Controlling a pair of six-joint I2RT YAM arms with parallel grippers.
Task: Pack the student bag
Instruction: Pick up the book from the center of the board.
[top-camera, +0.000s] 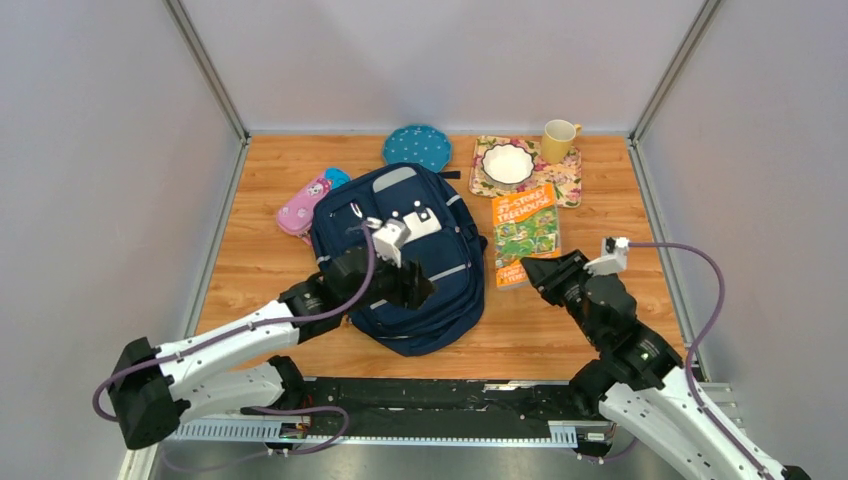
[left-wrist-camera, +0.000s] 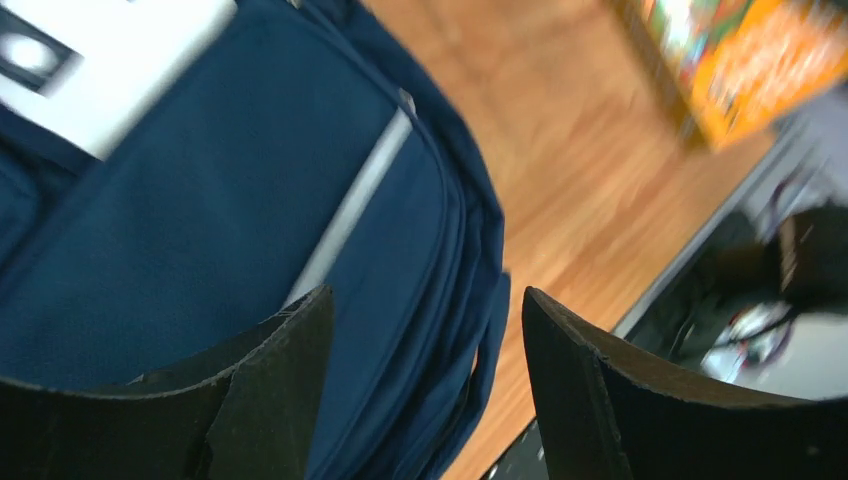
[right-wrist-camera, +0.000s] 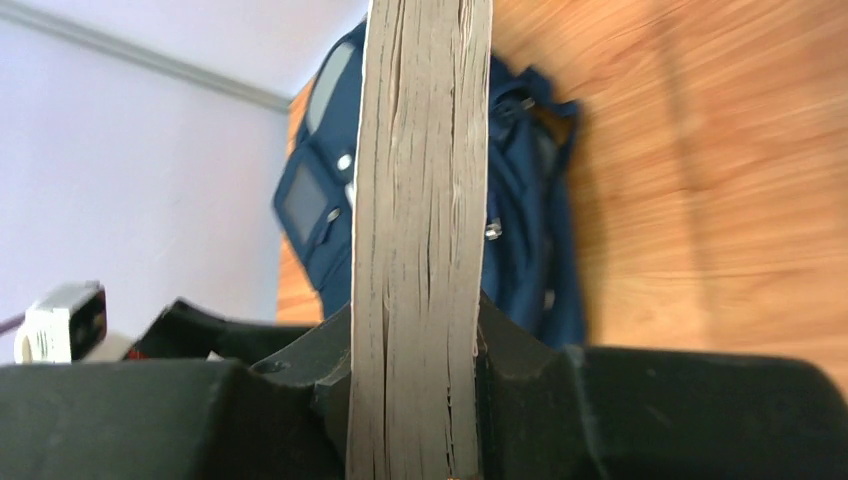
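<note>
Mid-table, student bag (top-camera: 395, 200) lies flat, front up; my left arm reaches across its near right corner, left gripper (left-wrist-camera: 428, 320) above the fabric, jaws wide apart, nothing held; right arm stretched low, right gripper (top-camera: 535, 270) clamped on the near edge of the treehouse paperback (top-camera: 525, 225) just beside the bag; bare table (top-camera: 620, 320) wood to the right.

Overhead and close wrist views, bag (top-camera: 400, 262) common
</note>
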